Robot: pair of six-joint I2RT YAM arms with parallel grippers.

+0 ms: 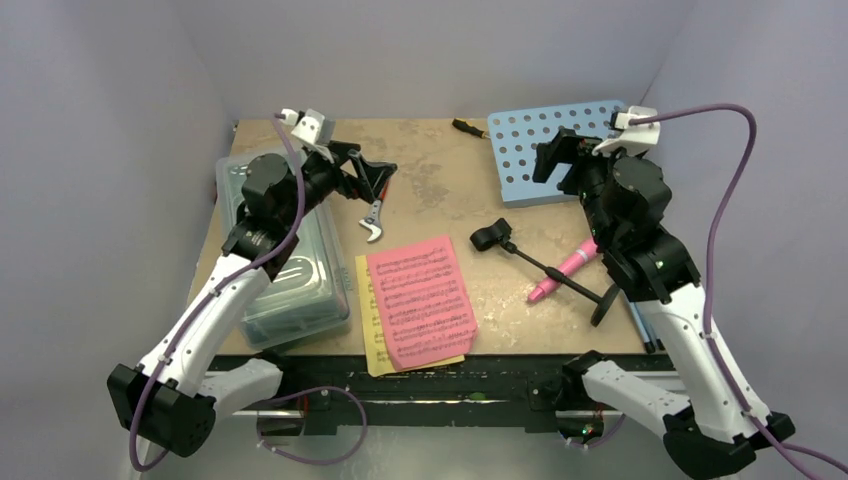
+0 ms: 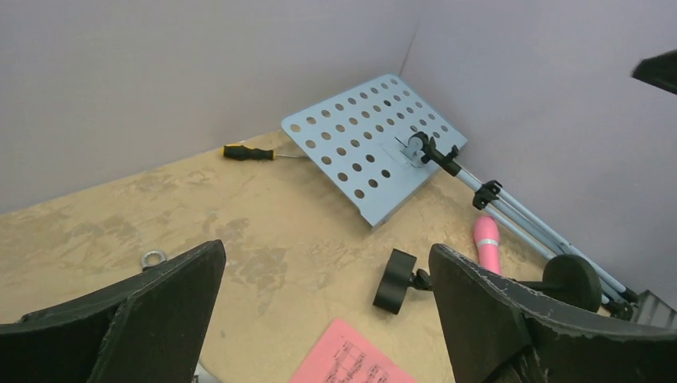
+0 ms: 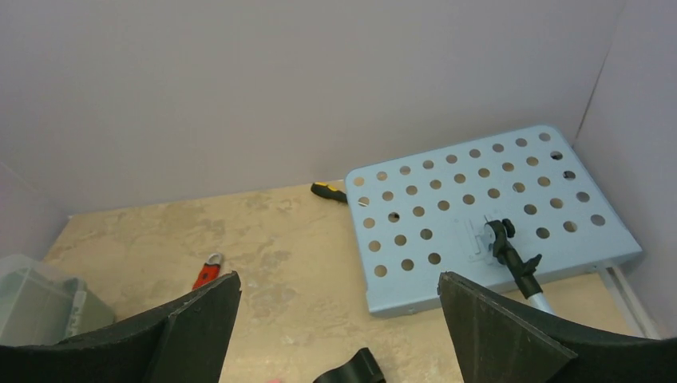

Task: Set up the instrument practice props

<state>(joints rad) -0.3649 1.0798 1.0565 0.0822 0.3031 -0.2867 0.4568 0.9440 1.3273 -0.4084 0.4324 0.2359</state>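
Note:
The light blue perforated music stand (image 1: 555, 150) lies flat at the back right, its folded tripod (image 2: 527, 219) running toward the right wall. Pink sheet music (image 1: 420, 300) lies over a yellow page (image 1: 372, 340) at the front centre. The black mic stand (image 1: 550, 268) lies on its side, its clip (image 2: 395, 281) to the left and its round base (image 1: 605, 303) to the right. Under the rod lies the pink microphone (image 1: 562, 270). My left gripper (image 1: 375, 180) hovers open above the wrench. My right gripper (image 1: 555, 155) hangs open over the stand's plate (image 3: 447, 215). Neither holds anything.
A clear lidded box (image 1: 285, 260) sits along the left edge under my left arm. A red-handled wrench (image 1: 373, 215) lies beside it. A yellow-and-black screwdriver (image 1: 468, 126) rests near the back wall. Grey walls close in the back and both sides.

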